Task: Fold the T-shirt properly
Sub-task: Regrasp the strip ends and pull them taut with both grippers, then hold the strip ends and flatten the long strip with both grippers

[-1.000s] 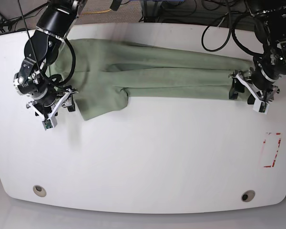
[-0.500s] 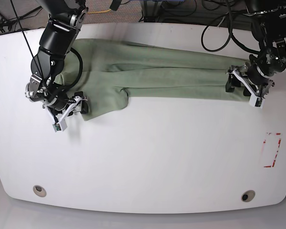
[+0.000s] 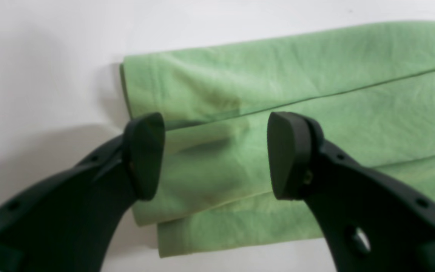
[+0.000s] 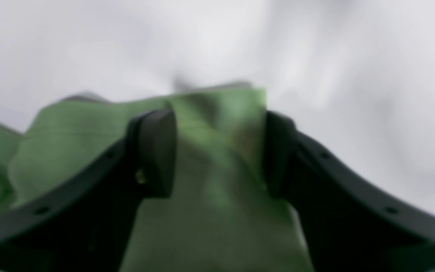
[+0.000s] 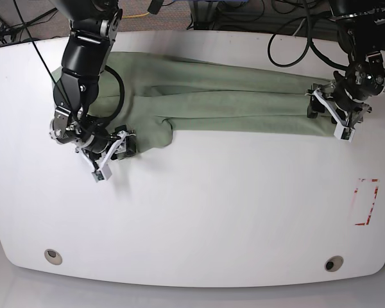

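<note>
1. Your T-shirt [image 5: 224, 99] lies folded into a long band across the far half of the white table [image 5: 212, 212], running from the right arm's side to the left arm's side.
2. Your left gripper [image 3: 213, 155] sits over the band's narrow end; its jaws stand apart, and stacked fabric layers show between the two pads without either one pressing them.
3. In the base view that gripper [image 5: 328, 114] is at the shirt's end on the picture's right.
4. Your right gripper [image 4: 219, 151] straddles a corner of cloth, one pad on each side. The wrist picture is blurred, so you cannot tell whether the jaws pinch it.
5. In the base view it [image 5: 119, 144] sits at the lower corner of the band's wider end.
</note>
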{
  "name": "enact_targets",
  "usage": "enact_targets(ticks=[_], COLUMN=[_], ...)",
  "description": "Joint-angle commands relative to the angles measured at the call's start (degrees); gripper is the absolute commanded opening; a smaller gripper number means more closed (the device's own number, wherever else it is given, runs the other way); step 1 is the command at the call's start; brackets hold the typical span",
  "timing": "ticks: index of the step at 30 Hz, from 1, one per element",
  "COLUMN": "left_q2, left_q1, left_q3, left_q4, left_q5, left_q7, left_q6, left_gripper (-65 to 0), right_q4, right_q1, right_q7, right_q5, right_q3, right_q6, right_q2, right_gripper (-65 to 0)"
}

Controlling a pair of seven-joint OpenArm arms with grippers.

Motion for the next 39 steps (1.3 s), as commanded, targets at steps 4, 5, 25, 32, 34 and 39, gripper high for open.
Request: enact_targets(ticks=[4, 5, 25, 32, 34, 39], left_q2=[-0.73, -0.73, -0.82, -1.09, -1.09, -1.09], left_q1=[-0.61, -0.61, -0.7, -0.7, -0.7, -0.7], left_q3=[-0.21, -0.21, -0.13, 1.98, 1.98, 2.16], left_q4=[0.66, 0.4, -4.52, -4.52, -4.52, -4.52], left_q5=[-0.39, -0.39, -0.39, -0.39, -0.39, -0.31], left_q7=[-0.89, -0.89, -0.98, -0.98, -0.98, -0.98], left_q6=[-0.22, -0.22, -0.31, -0.31, -0.31, -0.13], left_gripper=[-25.8, -25.8, -25.8, -25.8, -25.8, -25.8], right_q4=[0.73, 0.91, 44.69, 45.13, 45.13, 45.04], right_q1=[0.77, 0.77, -15.14, -21.39, -23.41, -27.19], right_q7=[-0.66, -0.66, -19.74, -24.14, -24.31, -24.31], right_q5=[0.14, 0.23, 0.5, 12.36, 15.44, 17.55], right_q3=[0.08, 0.08, 2.89, 13.35, 15.11, 18.1], right_q6=[0.06, 0.06, 0.06, 0.06, 0.06, 0.06], right_q2=[0.47, 0.47, -0.06, 0.38, 0.47, 0.38], right_gripper=[-57.7, -61.0, -65.0, -65.0, -65.0, -65.0])
